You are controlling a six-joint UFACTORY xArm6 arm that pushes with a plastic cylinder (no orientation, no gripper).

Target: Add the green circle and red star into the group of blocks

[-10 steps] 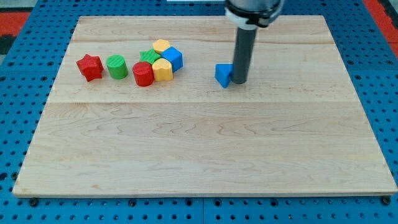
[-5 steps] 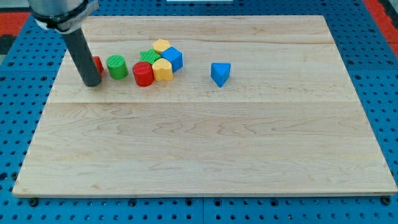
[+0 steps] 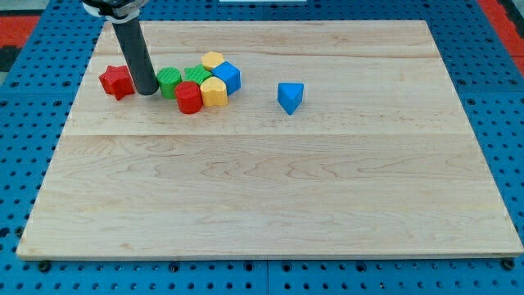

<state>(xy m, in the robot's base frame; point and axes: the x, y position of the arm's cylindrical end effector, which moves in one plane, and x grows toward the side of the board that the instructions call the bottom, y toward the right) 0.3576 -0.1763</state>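
Fingerless, so no grip state to tell: my tip [image 3: 146, 93] stands between the red star [image 3: 117, 81] at nine o'clock and the green circle [image 3: 169, 82] at three, which touches the block group's red cylinder [image 3: 188, 97].

The red star [image 3: 116, 81] lies flat near the upper left of the desk [image 3: 270, 205], apart from the cluster. The green circle [image 3: 169, 82], an upright ribbed cylinder, stands to the star's right, touching the red cylinder [image 3: 188, 97] at the group's left edge. The group of blocks [image 3: 209, 80] also contains two yellow blocks, a blue cube and a green block.
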